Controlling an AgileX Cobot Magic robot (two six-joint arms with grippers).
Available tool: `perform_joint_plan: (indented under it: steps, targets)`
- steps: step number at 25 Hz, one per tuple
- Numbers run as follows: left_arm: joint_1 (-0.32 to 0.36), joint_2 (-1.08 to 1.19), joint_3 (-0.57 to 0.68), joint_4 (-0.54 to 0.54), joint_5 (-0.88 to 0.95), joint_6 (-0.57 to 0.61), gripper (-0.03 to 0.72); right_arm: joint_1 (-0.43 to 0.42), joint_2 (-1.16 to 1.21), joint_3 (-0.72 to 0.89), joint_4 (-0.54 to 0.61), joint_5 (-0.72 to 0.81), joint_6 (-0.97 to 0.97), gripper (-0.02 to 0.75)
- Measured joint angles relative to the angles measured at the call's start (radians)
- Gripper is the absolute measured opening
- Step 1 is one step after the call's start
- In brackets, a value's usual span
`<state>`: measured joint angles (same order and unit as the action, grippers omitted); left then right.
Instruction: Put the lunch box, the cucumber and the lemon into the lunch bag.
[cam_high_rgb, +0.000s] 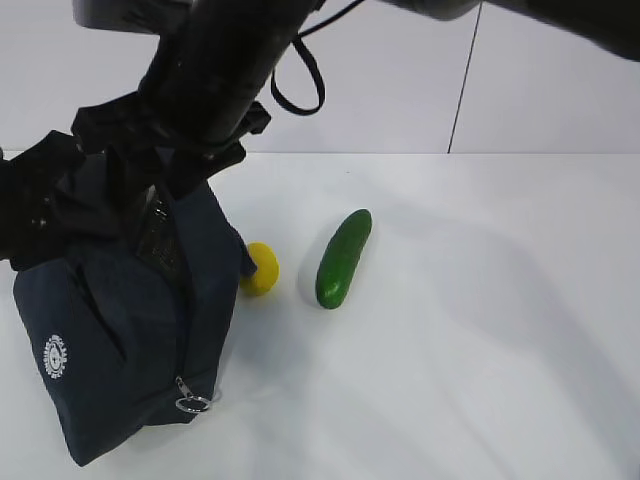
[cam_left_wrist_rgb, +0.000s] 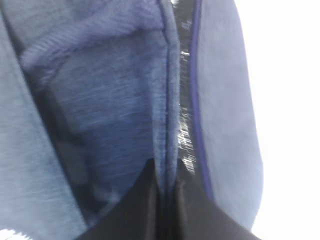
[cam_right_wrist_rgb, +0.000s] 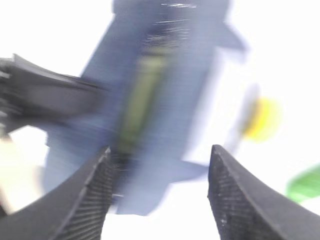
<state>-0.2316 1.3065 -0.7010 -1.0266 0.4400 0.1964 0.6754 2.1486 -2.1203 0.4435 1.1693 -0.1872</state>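
The navy lunch bag (cam_high_rgb: 120, 340) stands at the left, its top held open. My left gripper (cam_left_wrist_rgb: 167, 167) is shut on the bag's fabric edge beside the zipper; in the exterior view it is the dark mass at the bag's top left (cam_high_rgb: 45, 205). My right gripper (cam_right_wrist_rgb: 162, 150) is open and empty, above the bag's opening (cam_high_rgb: 190, 170). A blurred sage-green shape, the lunch box (cam_right_wrist_rgb: 140, 95), shows inside the bag (cam_right_wrist_rgb: 170, 50). The lemon (cam_high_rgb: 260, 268) lies against the bag's right side. The cucumber (cam_high_rgb: 344, 258) lies right of the lemon. Both also show in the right wrist view: lemon (cam_right_wrist_rgb: 262, 120), cucumber (cam_right_wrist_rgb: 305, 184).
The white table (cam_high_rgb: 480, 340) stretches to the right of the cucumber. The bag's metal zipper pull (cam_high_rgb: 192, 402) hangs low at its front, and a white round logo (cam_high_rgb: 55, 355) is on its side. A white wall stands behind.
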Motion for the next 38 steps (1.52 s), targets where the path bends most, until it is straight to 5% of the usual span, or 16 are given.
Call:
perform_joint_plan:
  steps: [11,30,38]
  targets:
    - [0.152,0.000,0.000,0.110,0.121,0.001,0.005,-0.042,-0.065,-0.065,-0.220,0.075,0.102,0.474]
    - [0.161,0.000,0.000,0.179,0.095,0.041,0.005,-0.209,-0.065,0.109,-0.444,0.078,0.449,0.475]
    - [0.161,0.000,0.000,0.175,0.093,0.053,0.005,-0.218,0.002,0.113,-0.507,0.074,0.693,0.475]
